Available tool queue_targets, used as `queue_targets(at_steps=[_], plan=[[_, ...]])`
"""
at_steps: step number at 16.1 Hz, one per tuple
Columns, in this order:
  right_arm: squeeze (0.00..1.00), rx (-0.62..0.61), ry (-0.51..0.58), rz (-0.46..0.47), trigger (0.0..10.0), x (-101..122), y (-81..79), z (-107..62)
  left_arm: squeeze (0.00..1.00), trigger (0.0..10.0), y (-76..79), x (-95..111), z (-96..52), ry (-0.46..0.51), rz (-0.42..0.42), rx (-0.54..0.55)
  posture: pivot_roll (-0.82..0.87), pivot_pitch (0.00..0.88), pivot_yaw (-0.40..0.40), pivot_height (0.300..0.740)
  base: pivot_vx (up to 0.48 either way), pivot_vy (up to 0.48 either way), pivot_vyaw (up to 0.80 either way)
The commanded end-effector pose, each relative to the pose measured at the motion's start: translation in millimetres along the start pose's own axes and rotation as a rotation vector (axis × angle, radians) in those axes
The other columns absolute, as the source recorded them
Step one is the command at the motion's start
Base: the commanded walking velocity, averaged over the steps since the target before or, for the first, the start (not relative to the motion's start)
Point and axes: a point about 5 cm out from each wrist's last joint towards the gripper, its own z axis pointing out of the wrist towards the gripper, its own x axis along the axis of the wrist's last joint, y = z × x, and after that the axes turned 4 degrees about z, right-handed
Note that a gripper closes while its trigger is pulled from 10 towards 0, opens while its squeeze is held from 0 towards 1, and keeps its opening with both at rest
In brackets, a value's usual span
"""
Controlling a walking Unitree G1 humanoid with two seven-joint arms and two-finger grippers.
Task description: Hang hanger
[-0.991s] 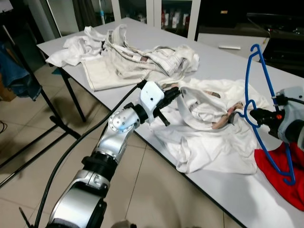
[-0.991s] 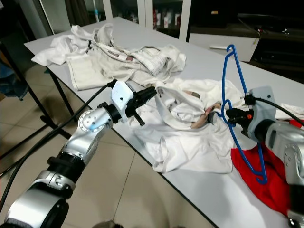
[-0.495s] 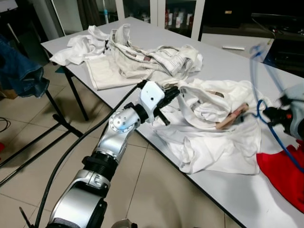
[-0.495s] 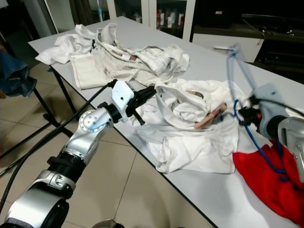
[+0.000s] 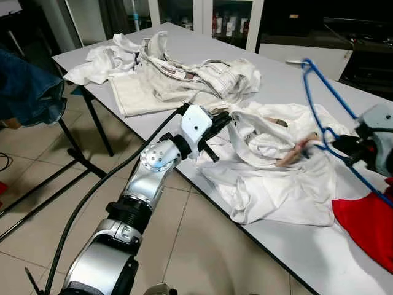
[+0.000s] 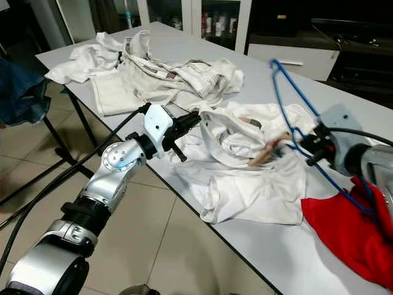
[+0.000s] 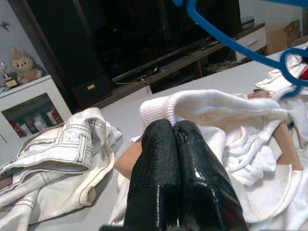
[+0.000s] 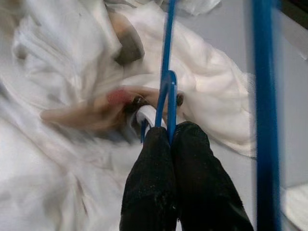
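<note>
A blue plastic hanger (image 5: 331,92) is held tilted above the table, one shoulder end up and toward the far side. My right gripper (image 5: 341,146) is shut on it near its loop; the right wrist view has the black fingers (image 8: 154,159) clamped on the blue bar (image 8: 166,86). A crumpled white shirt (image 5: 276,178) lies on the white table (image 5: 288,80) below it. My left gripper (image 5: 225,119) is shut on the shirt's ribbed collar (image 7: 202,103) at the table's near edge. A tan, stick-like object (image 5: 295,153) lies in the shirt's folds.
A red cloth (image 5: 368,224) lies on the table at the right. A heap of cream clothes (image 5: 178,77) covers the far left of the table. Blue jeans (image 5: 27,92) hang at the left over black rack legs (image 5: 80,163). Tiled floor lies beside the table.
The right gripper has swung the hanger from nearly upright to leaning, upper shoulder end toward the far left, and has lifted a little. The left gripper stays on the collar.
</note>
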Motion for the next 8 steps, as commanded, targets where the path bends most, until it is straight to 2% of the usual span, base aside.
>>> queue_targets(at_steps=[1,3,4,5,8], plan=[[0.0,-0.049,0.085,0.088,10.0,13,9.2,-3.2,0.0,10.0,-3.6,4,3.3,0.005,0.029,0.002,-0.04,0.0,0.037,0.723,0.0,0.0,0.0],[0.0,-0.011,0.072,0.152,10.0,3,5.6,0.0,0.0,10.0,-2.6,4,3.4,0.006,0.03,0.001,-0.04,0.0,0.041,0.723,0.0,0.0,0.0],[0.0,-0.002,0.068,0.153,10.0,1,4.5,0.3,0.0,10.0,-2.6,4,3.2,0.006,0.03,0.001,-0.04,0.0,0.044,0.723,0.0,0.0,0.0],[0.0,0.003,0.033,0.089,10.0,-6,5.1,-1.4,0.0,10.0,-3.1,4,2.9,0.005,0.031,-0.002,-0.05,0.0,0.049,0.723,0.0,0.0,0.0],[0.0,0.069,-0.018,0.034,10.0,-16,4.4,-9.5,0.0,10.0,-4.1,5,4.0,0.006,0.036,-0.006,-0.05,0.0,0.055,0.723,0.0,0.0,0.0]])
